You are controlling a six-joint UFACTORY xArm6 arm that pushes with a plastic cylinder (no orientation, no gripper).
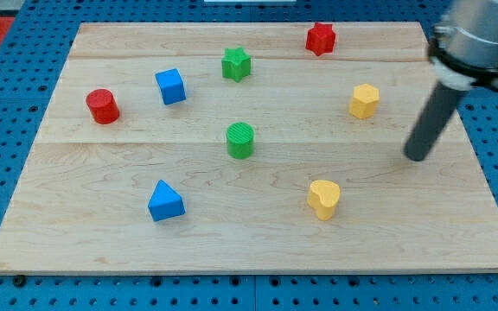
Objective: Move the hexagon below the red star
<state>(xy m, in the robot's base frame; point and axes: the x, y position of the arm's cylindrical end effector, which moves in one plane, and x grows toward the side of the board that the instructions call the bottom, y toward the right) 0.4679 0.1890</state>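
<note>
The yellow hexagon stands at the view's right on the wooden board. The red star is near the top edge, above and a little left of the hexagon. My tip rests on the board to the right of and below the yellow hexagon, apart from it. The dark rod rises from the tip toward the view's top right corner.
A yellow heart lies at the lower middle right. A green cylinder is at the centre, a green star above it. A blue cube, a red cylinder and a blue triangle are at the left.
</note>
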